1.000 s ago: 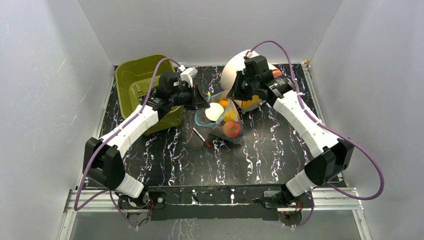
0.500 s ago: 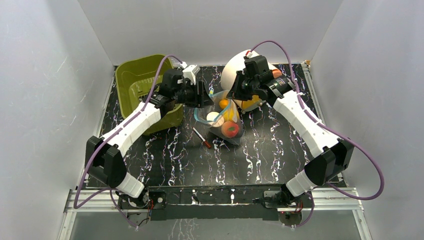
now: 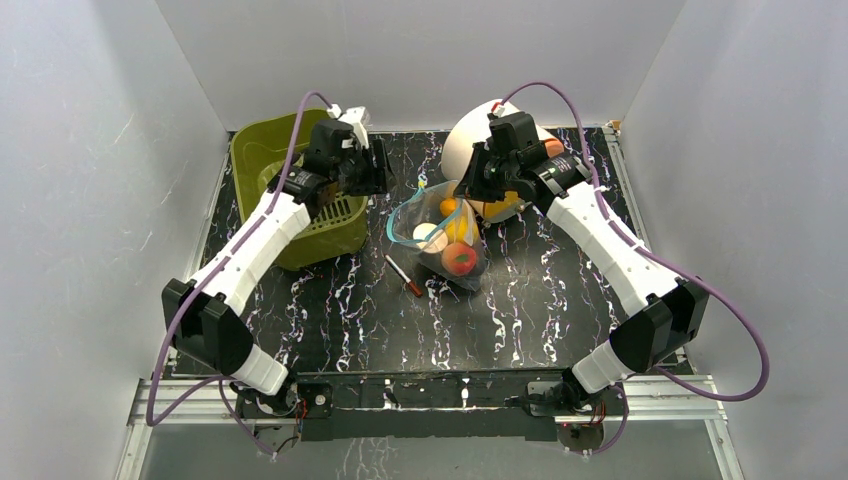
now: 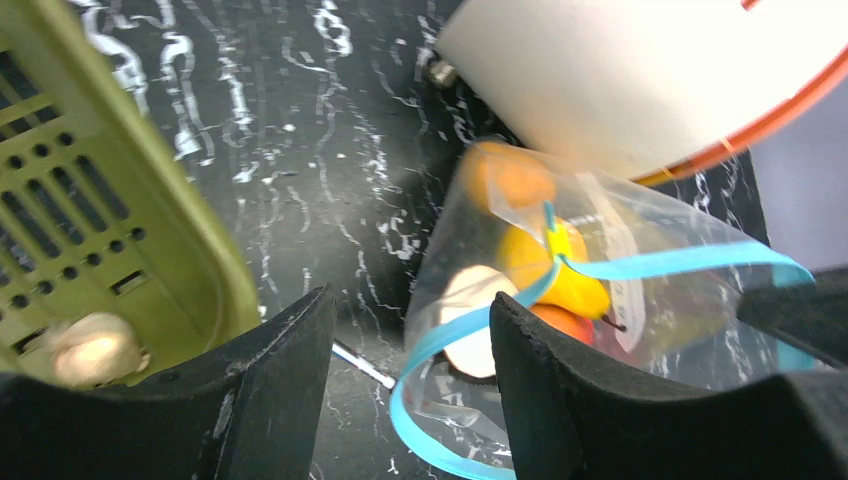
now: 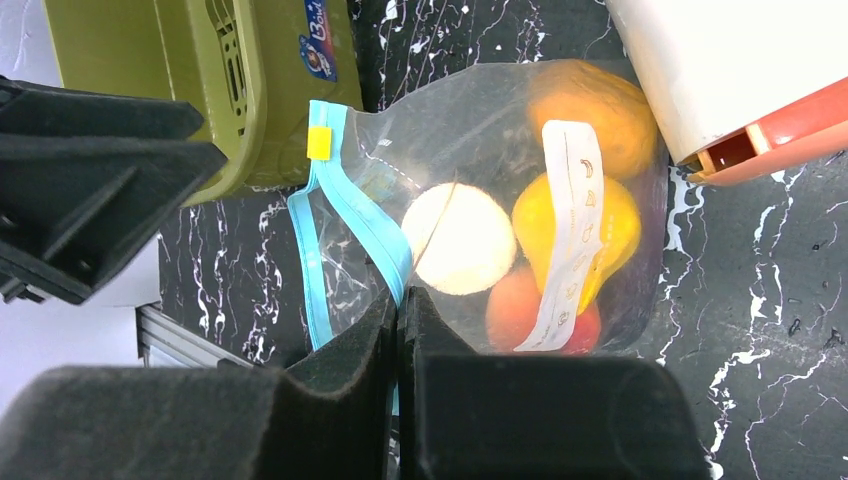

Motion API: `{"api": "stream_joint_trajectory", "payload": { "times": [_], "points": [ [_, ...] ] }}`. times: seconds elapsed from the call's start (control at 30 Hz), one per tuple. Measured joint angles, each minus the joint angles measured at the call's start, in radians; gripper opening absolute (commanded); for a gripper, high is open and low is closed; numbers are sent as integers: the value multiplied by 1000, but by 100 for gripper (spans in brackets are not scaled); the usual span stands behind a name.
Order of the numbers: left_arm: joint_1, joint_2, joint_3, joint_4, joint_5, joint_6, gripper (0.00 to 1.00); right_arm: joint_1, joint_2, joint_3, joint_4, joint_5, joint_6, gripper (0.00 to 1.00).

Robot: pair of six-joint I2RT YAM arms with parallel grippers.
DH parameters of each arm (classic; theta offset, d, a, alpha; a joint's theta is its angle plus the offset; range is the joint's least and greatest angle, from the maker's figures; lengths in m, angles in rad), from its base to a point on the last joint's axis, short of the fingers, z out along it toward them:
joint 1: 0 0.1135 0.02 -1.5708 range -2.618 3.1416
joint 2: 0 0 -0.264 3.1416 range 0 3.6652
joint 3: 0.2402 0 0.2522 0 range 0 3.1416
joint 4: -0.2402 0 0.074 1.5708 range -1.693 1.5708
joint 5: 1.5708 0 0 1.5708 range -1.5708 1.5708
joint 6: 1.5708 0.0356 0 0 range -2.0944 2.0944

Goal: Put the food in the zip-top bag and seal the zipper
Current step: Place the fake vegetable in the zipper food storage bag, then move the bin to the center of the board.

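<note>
Nearly loaded, mouth unsealed
Right hand (image 5: pixel 398 300) clenched on the zipper (image 5: pixel 330 200) edge of the zip-top bag (image 5: pixel 440 130) on the desk (image 5: pixel 780 300); food (image 5: pixel 455 240) inside, left hand (image 4: pixel 410 305) released, empty; a pale piece (image 4: pixel 90 350) in the basket (image 4: pixel 120 200) probably remains to load

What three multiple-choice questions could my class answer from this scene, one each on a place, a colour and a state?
1. Where does the pen lie? A in a cup; B on the table beside the bag; C inside the bag.
2. What colour is the zipper strip? A teal-blue; B red; C white.
3. How do the right jaws stand? A wide open; B shut on the bag's edge; C shut on the pen.
1 B: it lies on the tabletop outside the plastic. 2 A: the strip is teal-blue. 3 B: they pinch the bag's mouth.
</note>
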Motion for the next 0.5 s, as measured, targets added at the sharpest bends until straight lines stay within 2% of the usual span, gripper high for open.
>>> {"api": "stream_joint_trajectory", "payload": {
  "times": [0.23,0.37,0.5],
  "points": [
    [86,0,68,-168,-127,-55,58,0,0,0,4,2,-13,0],
    [169,6,91,-256,-154,-80,58,0,0,0,5,3,-18,0],
    [217,23,93,-276,-140,-71,57,0,0,0,5,3,-21,0]
  ]
}}
